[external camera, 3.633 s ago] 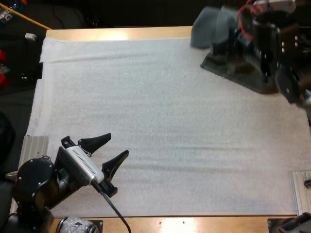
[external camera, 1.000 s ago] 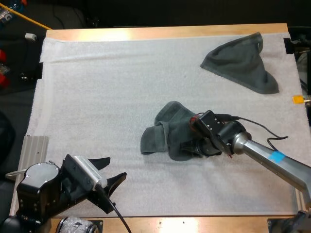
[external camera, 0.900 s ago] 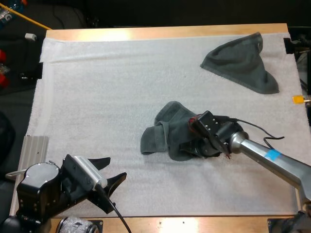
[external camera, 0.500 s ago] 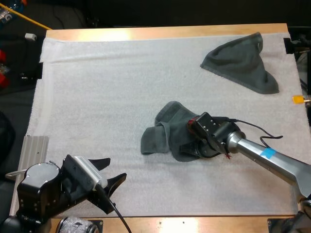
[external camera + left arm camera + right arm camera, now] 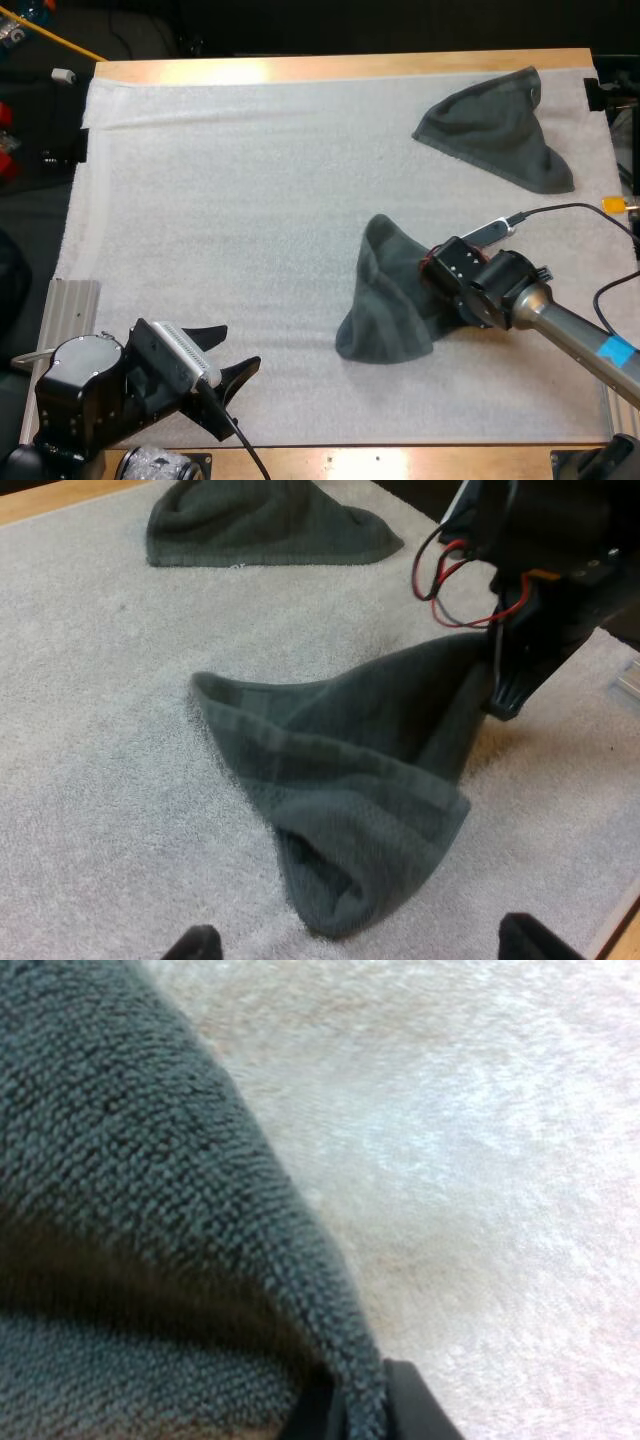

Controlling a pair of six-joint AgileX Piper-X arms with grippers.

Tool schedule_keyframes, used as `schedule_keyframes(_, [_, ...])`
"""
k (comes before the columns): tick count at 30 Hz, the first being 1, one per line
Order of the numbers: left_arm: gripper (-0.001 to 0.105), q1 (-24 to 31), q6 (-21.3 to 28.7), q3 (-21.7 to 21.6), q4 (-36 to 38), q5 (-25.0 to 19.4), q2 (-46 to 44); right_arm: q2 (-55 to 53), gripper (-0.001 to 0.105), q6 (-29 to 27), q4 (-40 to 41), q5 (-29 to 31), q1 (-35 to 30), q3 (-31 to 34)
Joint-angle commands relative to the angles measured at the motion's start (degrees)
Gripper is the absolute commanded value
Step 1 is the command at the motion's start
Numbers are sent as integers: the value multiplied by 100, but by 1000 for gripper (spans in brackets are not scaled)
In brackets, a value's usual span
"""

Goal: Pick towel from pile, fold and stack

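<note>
A dark grey-green towel (image 5: 392, 300) lies mid-mat, pulled out into a cone shape with its folded end toward the near edge. My right gripper (image 5: 443, 295) is shut on the towel's right edge. In the right wrist view its fingertips (image 5: 412, 1408) pinch the towel's hem (image 5: 120, 1210) just above the mat. A second crumpled towel (image 5: 497, 130) lies at the far right corner. My left gripper (image 5: 226, 364) stands open at the near left, apart from both towels. In the left wrist view the held towel (image 5: 350, 770) lies ahead of my left gripper (image 5: 358, 945), with the right gripper (image 5: 512, 670) at its edge.
The white mat (image 5: 230, 200) covers most of the wooden table (image 5: 300, 68). Metal brackets sit at the near left (image 5: 72, 298) and near right (image 5: 620, 385) mat edges. The other towel (image 5: 260, 525) lies beyond the held one.
My right gripper has pulled the towel to the right and toward the near edge, stretching it from a crumpled heap into a cone. My left arm has moved down slightly.
</note>
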Motion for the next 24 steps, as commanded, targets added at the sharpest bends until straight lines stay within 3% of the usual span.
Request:
schedule_keyframes(1, [56, -36, 1, -30, 18, 38, 4, -57, 0, -94, 109, 132, -22, -5])
schedule_keyframes(7, [56, -36, 1, -30, 18, 38, 4, -67, 5, -24, 158, 113, -22, -7])
schedule_keyframes(10, [56, -36, 1, -30, 18, 38, 4, -105, 27, -8, 236, 77, -22, -15])
schedule_keyframes(12, [56, -36, 1, -30, 18, 38, 4, -153, 51, 57, 301, 77, -22, -15])
schedule_keyframes(14, [56, -36, 1, -30, 18, 38, 4, -224, 66, 192, 363, 28, -22, -15])
schedule_keyframes(16, [56, -36, 1, -30, 18, 38, 4, -308, 67, 308, 355, -145, -19, -15])
schedule_keyframes(19, [56, -36, 1, -30, 18, 38, 4, -469, 60, 534, 237, -640, -11, -15])
schedule_keyframes(24, [56, -36, 1, -30, 23, 38, 4, -586, 47, 854, -425, -2437, -11, 92])
